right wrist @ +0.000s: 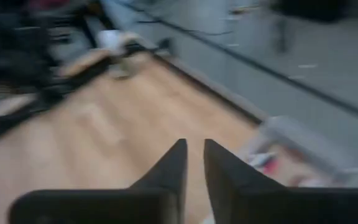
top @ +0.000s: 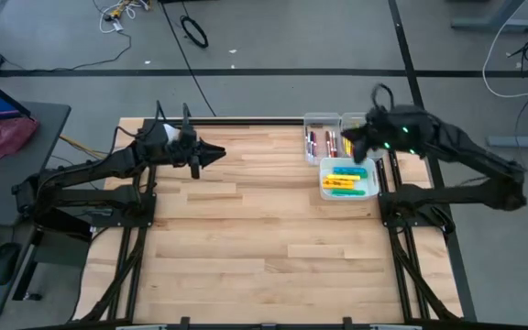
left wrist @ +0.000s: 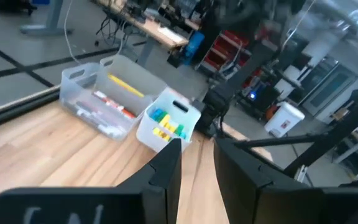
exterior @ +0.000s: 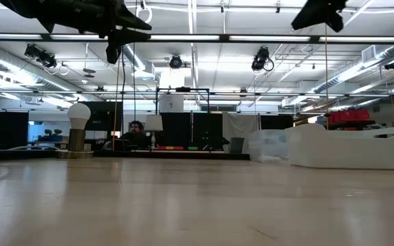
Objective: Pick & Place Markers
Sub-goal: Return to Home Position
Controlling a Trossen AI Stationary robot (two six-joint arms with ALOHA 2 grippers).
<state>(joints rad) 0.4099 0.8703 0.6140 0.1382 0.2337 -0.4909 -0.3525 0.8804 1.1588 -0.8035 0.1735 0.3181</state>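
The pale wooden plank tabletop (top: pixel 246 238) carries three bins grouped near its far right corner; a clear plastic bin (top: pixel 308 124) holds thin white-barrelled markers with dark and red caps (top: pixel 319 144), lying side by side along its floor; just beside it, towards the right edge, stands a second clear bin (left wrist: pixel 143 73), and the left wrist view shows thin yellow pens (left wrist: pixel 126 86) lying in it; a smaller translucent bin (top: pixel 374 188) sits nearer the front, touching or nearly touching the other two, and holds thick yellow, green and cyan highlighters (top: pixel 345 179) in a loose heap.

The right gripper (top: pixel 354 145) hangs in the air above the second clear bin, covering most of it in the high view; its jaws stand close together with only a slim gap between them and hold nothing. The left gripper (top: pixel 216 154) is raised over the far left part of the tabletop, well apart from the bins and pointing towards them; its jaws too are nearly together, with nothing between them.

In the low view a white ball on a grey base (exterior: pixel 79 117) stands at the far left; a person (exterior: pixel 137 130) sits in the room beyond.
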